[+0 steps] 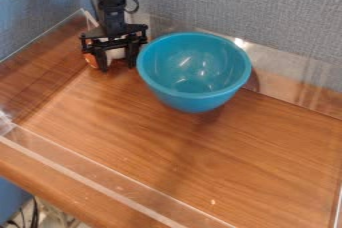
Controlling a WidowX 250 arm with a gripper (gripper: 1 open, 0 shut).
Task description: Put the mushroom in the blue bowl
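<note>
Currently the gripper (112,58) is lowered around the mushroom (96,60), just beside the blue bowl (195,70); whether it is grasped cannot be told. Closure is completed before lifting.

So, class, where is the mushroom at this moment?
In the camera view the mushroom sits on the table at the upper left, between the lowered gripper's fingers, just left of the blue bowl.

Tight back-left corner, open front
The blue bowl (195,70) and grey back wall (227,7) crowd the hand (114,50); the wooden surface (160,152) in front lies open.
</note>
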